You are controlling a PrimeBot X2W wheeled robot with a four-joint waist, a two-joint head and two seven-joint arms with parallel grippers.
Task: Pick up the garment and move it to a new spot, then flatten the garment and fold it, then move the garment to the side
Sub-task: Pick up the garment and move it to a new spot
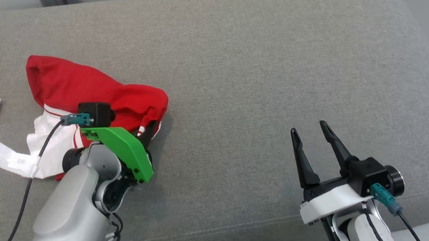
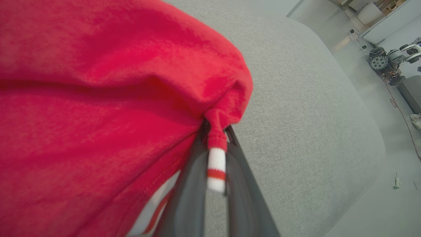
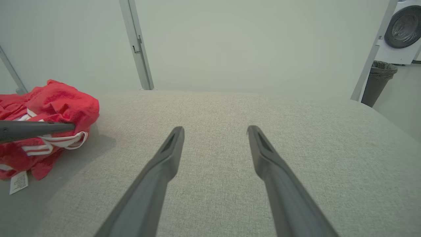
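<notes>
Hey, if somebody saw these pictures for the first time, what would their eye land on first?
The crumpled red and white fabric garment, heaped at the left of the broad grey woven cushion, stands out at once. The left hand is shut on its edge, pinching a white ribbed cuff with a red stripe. At the right, the right hand is open over bare cushion.

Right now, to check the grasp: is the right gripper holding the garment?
No, the right gripper stands open over the cushion, well apart from the garment.
</notes>
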